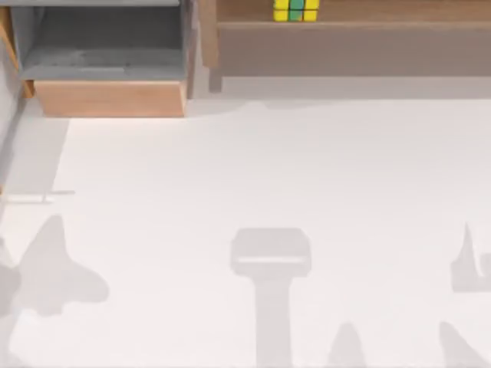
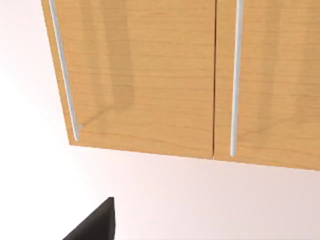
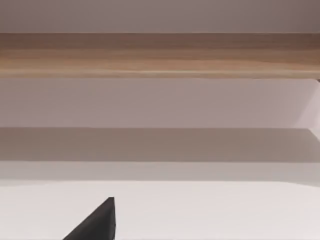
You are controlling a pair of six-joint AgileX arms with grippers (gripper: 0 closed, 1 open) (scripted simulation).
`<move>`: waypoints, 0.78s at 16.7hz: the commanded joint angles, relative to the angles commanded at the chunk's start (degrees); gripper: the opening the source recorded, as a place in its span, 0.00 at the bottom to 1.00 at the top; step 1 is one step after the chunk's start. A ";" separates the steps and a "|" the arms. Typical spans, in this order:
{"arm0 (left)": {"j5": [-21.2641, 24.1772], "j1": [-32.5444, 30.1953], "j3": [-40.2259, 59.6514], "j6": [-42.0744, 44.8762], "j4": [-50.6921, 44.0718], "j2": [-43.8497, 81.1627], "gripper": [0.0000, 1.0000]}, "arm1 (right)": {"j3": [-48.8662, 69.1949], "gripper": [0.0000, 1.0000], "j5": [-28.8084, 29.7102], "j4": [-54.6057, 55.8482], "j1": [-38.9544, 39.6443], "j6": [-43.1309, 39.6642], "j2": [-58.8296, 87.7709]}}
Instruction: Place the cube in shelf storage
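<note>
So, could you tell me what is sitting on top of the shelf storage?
The cube rests on the shelf storage, near its left end. The picture's top edge cuts off the cube's upper part and anything farther back.

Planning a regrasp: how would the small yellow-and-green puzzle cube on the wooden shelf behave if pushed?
The small yellow-and-green puzzle cube looks flat-sided, so it would probably slide, not roll. It seems rigid, and likely light, being tiny beside the long wooden shelf.
</note>
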 joint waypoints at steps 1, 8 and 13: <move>2.08 2.16 -1.50 1.81 -0.11 1.16 1.00 | 0.00 1.00 0.00 0.00 0.00 0.00 0.00; 10.31 4.44 -5.13 8.16 -2.90 10.14 1.00 | 0.00 1.00 0.00 0.00 0.00 0.00 0.00; 10.21 4.55 -4.96 8.10 -2.87 9.99 1.00 | 0.00 1.00 0.00 0.00 0.00 0.00 0.00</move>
